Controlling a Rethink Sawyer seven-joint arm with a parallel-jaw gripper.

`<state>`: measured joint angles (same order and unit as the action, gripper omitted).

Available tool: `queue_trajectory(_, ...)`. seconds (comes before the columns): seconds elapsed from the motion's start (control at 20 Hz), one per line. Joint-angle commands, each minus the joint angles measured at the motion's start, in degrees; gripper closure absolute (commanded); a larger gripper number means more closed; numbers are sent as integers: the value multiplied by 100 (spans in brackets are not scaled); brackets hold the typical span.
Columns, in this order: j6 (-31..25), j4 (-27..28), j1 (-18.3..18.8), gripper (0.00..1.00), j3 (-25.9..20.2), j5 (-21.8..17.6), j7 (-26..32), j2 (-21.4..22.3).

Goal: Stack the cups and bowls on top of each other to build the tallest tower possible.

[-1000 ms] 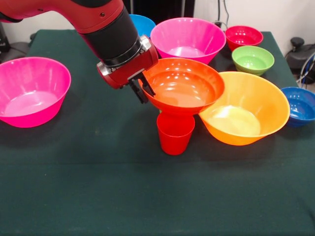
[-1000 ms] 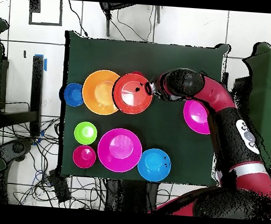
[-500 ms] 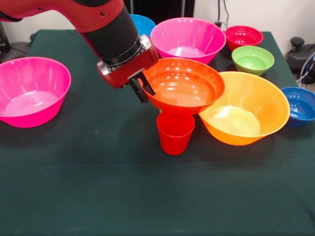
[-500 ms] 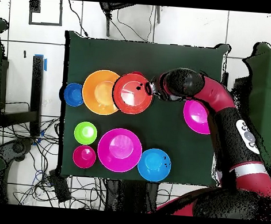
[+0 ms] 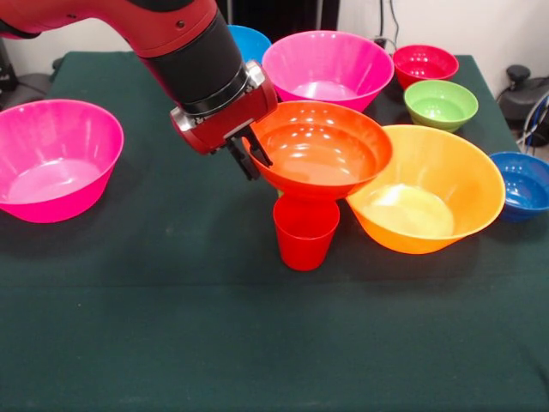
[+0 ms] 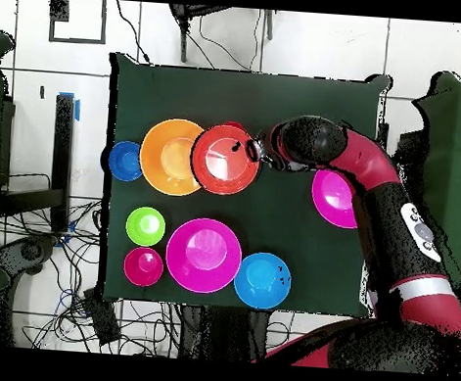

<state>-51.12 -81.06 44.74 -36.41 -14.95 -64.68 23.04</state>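
Front view: I read the gripper [image 5: 250, 154] as clenched on the rim of the red-orange bowl [image 5: 319, 150], one finger inside the rim and one outside, at the bowl's 9 o'clock edge. The bowl is held up tilted behind the upright red cup [image 5: 305, 233], its 3 o'clock rim touching or overlapping the big orange bowl [image 5: 429, 190]. On the green table [image 5: 171, 343], a big pink bowl [image 5: 53, 159] stands well apart at 9 o'clock of the cup; a second pink bowl [image 5: 328, 69] lies at 12 o'clock, with a light blue bowl [image 5: 249, 41] partly hidden behind the arm. Small magenta-red bowl [image 5: 425, 65], green bowl [image 5: 440, 104] and dark blue bowl [image 5: 523, 184] run along the 2 to 3 o'clock side. Overhead view: the gripper [image 6: 251, 151] meets the red-orange bowl [image 6: 224, 160] at its 3 o'clock rim; this bowl overlaps the orange bowl [image 6: 168, 157] at 9 o'clock. I cannot see the cup here.
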Motion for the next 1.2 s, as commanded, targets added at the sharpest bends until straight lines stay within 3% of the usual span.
queue_trajectory(0.05,161,-141,-173,100,-255,9,48,-139)
queue_trajectory(1.2,482,-240,-113,100,-333,-32,-22,-165)
